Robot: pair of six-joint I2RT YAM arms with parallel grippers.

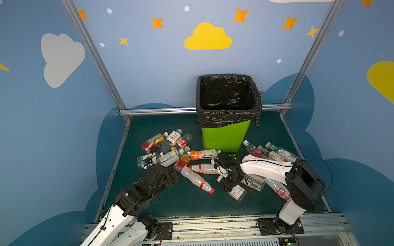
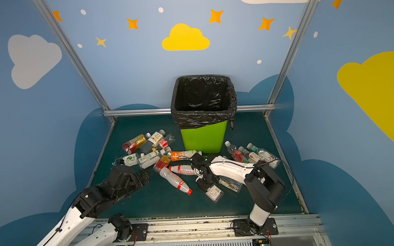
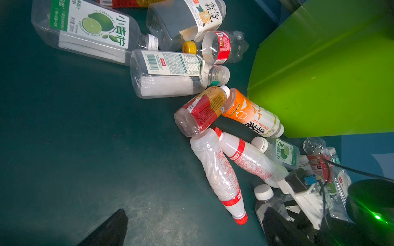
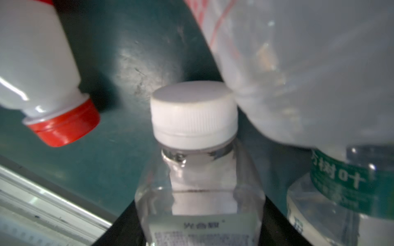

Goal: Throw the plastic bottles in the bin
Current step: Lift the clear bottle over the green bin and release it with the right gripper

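You worked on a dark green tabletop (image 1: 172, 206) walled by blue panels (image 1: 143, 68) painted with clouds and stars. The plastic bottles (image 1: 167, 152) lay scattered on it beside and in front of the black-lined, lime-green bin (image 1: 224, 138) at the back. One lime label (image 3: 89, 25) read "Calamansi". The jaws of your left gripper (image 1: 173, 176) stood apart, empty; those of your right gripper (image 1: 229, 187) were closing on a white-capped clear bottle (image 4: 198, 191).

Left fingers (image 3: 110, 232) wide apart; right fingers (image 4: 123, 231) closing.
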